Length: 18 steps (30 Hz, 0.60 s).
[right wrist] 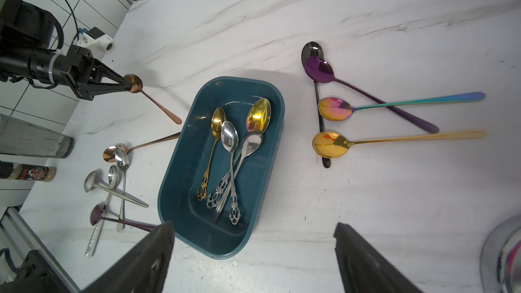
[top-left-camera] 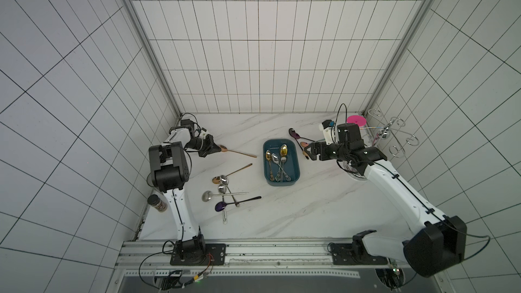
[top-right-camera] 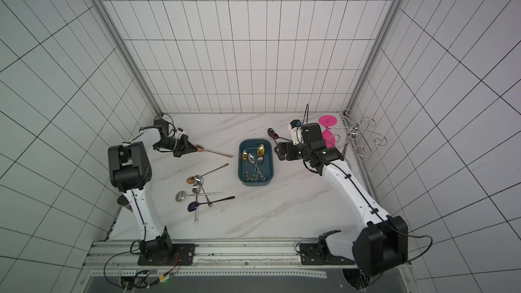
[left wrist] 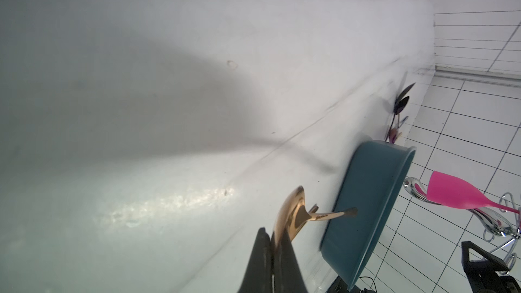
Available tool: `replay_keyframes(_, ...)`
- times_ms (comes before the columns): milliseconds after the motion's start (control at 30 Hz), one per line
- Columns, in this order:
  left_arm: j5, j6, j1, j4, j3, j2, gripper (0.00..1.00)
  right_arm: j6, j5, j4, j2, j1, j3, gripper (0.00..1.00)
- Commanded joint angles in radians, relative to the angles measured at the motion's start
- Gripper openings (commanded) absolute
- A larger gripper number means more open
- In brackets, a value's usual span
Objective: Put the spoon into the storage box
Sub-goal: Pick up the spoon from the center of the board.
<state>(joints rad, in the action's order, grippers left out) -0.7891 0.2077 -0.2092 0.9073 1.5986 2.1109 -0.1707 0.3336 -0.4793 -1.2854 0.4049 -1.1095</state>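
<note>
The left jaws are pinched shut on the rounded bowl of a slim, polished copper-coloured spoon [right wrist: 134, 83]. It is near the far left corner of the white veined worktop [top-left-camera: 282, 215], thin handle pointing towards the storage box [top-left-camera: 293, 163]. That matte teal plastic tray, round-cornered, sits mid-worktop holding glossy gold and silver spoons [right wrist: 229, 139]. The right jaws gape wide and empty beside it.

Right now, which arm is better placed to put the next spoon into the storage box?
Left. The left end effector is shut on the bowl of the copper spoon, handle pointing toward the storage box. The right end effector is open and holds nothing, beside the box.
</note>
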Motion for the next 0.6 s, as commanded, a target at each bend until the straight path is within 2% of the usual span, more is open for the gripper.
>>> replay_keyframes(0, -0.078, -0.032, 0.011, -0.048, -0.020, -0.104, 0.00, -0.012, 0.079, -0.024, -0.032, -0.002, -0.070, 0.91)
replay_keyframes(167, -0.147, -0.056, 0.033, -0.074, -0.064, -0.199, 0.00, -0.032, 0.113, -0.037, -0.060, 0.002, -0.089, 0.91)
replay_keyframes(300, -0.144, -0.071, 0.078, -0.092, -0.085, -0.244, 0.00, -0.034, 0.141, -0.062, -0.084, 0.011, -0.111, 0.91)
replay_keyframes(567, -0.127, -0.263, 0.209, 0.026, -0.057, -0.307, 0.00, -0.071, 0.213, -0.074, -0.129, 0.050, -0.131, 0.88)
